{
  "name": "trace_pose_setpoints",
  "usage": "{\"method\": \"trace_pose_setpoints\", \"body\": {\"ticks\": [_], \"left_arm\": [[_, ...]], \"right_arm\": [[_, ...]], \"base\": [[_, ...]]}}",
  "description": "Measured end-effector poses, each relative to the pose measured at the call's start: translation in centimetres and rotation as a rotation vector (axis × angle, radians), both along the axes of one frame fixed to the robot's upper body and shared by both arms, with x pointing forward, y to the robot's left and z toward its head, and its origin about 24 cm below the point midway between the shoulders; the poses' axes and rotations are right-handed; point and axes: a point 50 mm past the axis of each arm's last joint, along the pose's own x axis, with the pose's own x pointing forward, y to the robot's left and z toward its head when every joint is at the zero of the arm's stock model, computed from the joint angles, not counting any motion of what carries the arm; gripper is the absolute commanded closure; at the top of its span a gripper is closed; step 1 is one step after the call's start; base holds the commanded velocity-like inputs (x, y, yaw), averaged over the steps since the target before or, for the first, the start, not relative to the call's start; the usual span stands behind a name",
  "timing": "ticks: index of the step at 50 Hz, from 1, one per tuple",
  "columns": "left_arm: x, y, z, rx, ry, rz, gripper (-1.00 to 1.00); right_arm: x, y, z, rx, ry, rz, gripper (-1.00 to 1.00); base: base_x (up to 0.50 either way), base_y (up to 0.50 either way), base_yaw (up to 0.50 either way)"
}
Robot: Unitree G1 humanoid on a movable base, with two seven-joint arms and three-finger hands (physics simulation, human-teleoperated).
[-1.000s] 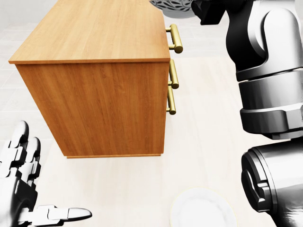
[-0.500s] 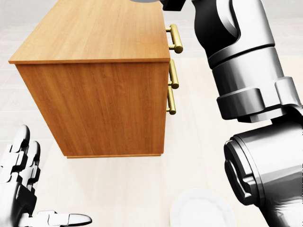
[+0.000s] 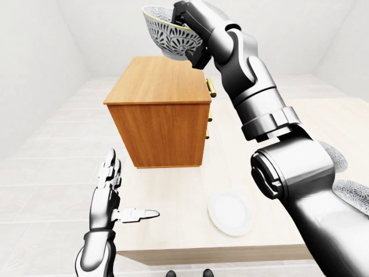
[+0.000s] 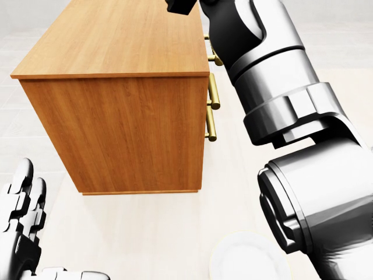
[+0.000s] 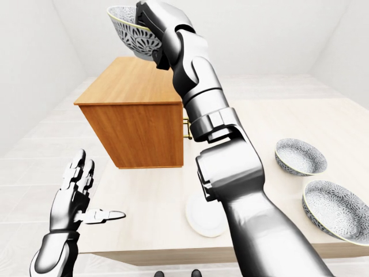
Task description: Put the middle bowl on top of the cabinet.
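The bowl (image 3: pixel 164 36) had swung left in your right hand (image 3: pixel 193 30), which gripped its rim, and hung high over the cabinet (image 3: pixel 161 86). Only the lowering remained, I judged; your left hand (image 3: pixel 106 199) stayed spread wide and empty

A wooden cabinet (image 3: pixel 158 124) with a warm orange-brown grain stands on a pale, cream-coloured table (image 3: pixel 173 196), close to the tabletop's left edge in the left-eye view. Three brass bar handles (image 4: pixel 213 108) run down the cabinet's right-hand face, one above another. To the left of the cabinet and beyond it, a floor (image 3: pixel 49 156) of large light-grey tiles reaches to the walls. A plain white side wall (image 3: pixel 34 52) rises left of the cabinet and meets a white far wall (image 5: pixel 277 34) behind it. The light is soft and even: the cabinet's top shows brighter than its nearer side panel.
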Motion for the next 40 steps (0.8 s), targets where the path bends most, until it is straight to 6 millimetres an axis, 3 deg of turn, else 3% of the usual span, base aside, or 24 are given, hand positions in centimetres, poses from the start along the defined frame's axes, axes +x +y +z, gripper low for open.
{"method": "trace_pose_setpoints", "body": {"ticks": [21, 40], "left_arm": [[-0.1, 0.3, -0.4, 0.018, -0.015, 0.042, -1.00], [-0.4, 0.8, -1.0, 0.004, 0.011, 0.054, -1.00]], "right_arm": [[0.8, 1.8, -3.0, 0.005, 0.035, -0.008, 1.00], [0.7, 3.3, -3.9, -0.069, 0.020, -0.020, 1.00]], "base": [[0.00, 0.00, 0.00], [0.00, 0.00, 0.00]]}}
